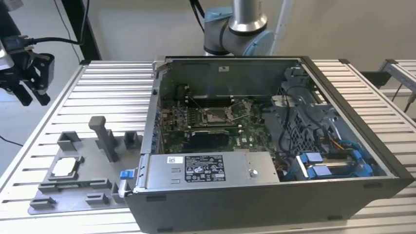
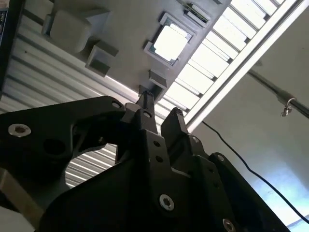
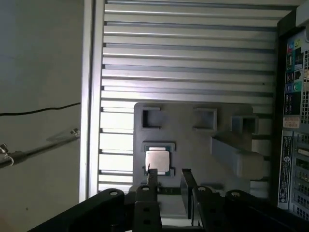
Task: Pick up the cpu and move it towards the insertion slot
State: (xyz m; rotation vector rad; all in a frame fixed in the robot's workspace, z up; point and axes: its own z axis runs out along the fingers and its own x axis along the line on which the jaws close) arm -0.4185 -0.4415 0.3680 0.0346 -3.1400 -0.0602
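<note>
Out over the far corner of the ribbed aluminium table (image 1: 110, 92), at the exterior view's left, my gripper (image 1: 32, 100) hangs well clear of everything. Its two black fingers (image 3: 152, 188) point down with a moderate gap between them and nothing in it.

The cpu (image 1: 65, 167) is what I'm after. In the exterior view it lies at about five o'clock from the gripper, lower and well apart from it. It sits flat in a shallow square nest on the matte grey fixture plate (image 1: 68, 194). It is square, so it has no long axis to line up with; its edges run parallel to the plate's edges. Only one arm is working here.

In the first wrist view the chip shows just past the fingertips, more in line with one finger than with the gap.

The chip's lid is smooth, silvery-white metal with a thin dark rim, and it catches the light brightly. Around it the plate carries dull plastic blocks and one upright post (image 1: 104, 139). I judge the post stands near enough to mind on the way in.

The insertion slot (image 1: 215, 115) is a metal-framed square with a brownish centre on the green board. It sits inside the open computer case (image 1: 260, 204), at roughly two o'clock from the chip in the exterior view, beyond the case's side wall.
</note>
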